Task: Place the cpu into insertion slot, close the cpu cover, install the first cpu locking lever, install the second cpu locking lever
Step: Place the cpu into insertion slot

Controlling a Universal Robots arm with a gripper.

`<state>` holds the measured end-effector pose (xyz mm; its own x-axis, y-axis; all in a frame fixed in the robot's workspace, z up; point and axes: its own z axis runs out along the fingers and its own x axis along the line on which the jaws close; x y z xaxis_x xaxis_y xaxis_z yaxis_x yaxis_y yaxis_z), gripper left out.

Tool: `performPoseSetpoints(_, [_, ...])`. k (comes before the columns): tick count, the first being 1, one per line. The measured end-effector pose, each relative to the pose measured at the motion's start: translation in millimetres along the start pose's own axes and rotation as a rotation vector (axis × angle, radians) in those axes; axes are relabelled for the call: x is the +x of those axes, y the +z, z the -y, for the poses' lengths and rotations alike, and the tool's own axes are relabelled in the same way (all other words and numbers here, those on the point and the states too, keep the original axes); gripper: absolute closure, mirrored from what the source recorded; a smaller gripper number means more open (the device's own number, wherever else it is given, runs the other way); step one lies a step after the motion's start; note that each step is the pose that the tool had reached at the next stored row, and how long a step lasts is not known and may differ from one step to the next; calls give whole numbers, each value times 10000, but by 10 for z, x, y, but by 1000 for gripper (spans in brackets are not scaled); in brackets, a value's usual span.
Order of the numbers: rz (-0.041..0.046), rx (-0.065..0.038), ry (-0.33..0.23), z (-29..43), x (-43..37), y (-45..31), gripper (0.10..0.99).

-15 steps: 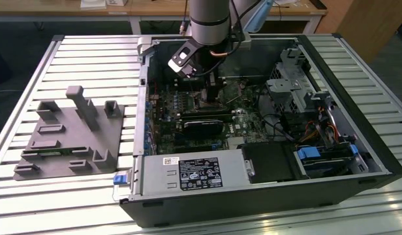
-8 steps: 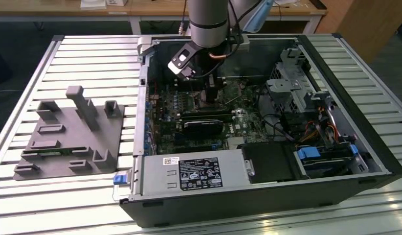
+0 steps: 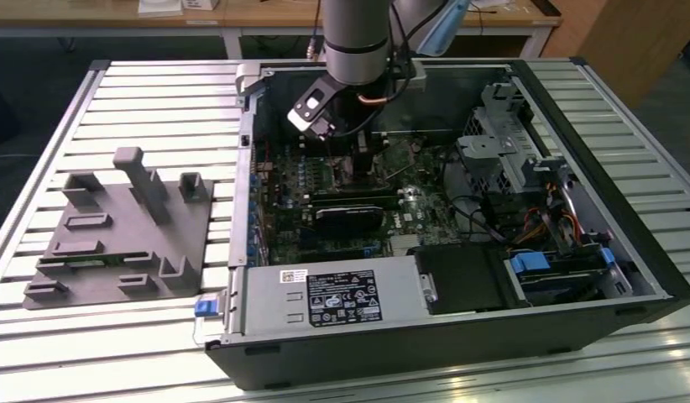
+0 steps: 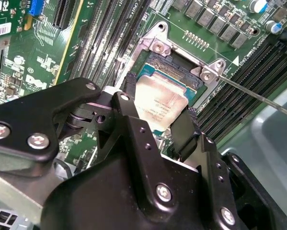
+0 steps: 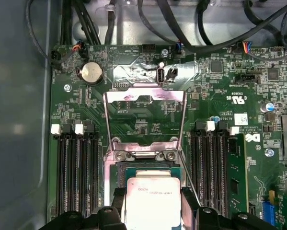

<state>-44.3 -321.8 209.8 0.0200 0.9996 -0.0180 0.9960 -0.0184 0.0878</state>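
Clamping the cpu (image 4: pixel 160 101) by opposite edges, the gripper (image 4: pixel 157 111) held it directly over the insertion slot (image 4: pixel 168 67), sides parallel.

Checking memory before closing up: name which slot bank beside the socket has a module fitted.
The bank away from the coin cell: a green module stands in its outer slot. The other bank has bare slots.

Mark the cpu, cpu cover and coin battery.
cpu (image 5: pixel 153 201): first wrist view, centre of metal face.
cpu cover (image 5: pixel 133 96): first wrist view, raised frame's end bar.
coin battery (image 5: pixel 91 73): first wrist view, its face.
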Motion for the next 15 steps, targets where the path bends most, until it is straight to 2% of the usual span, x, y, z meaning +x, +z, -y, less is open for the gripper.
performPoseSetpoints(15, [-19, -1, -95, 30, 38, 101, 545])
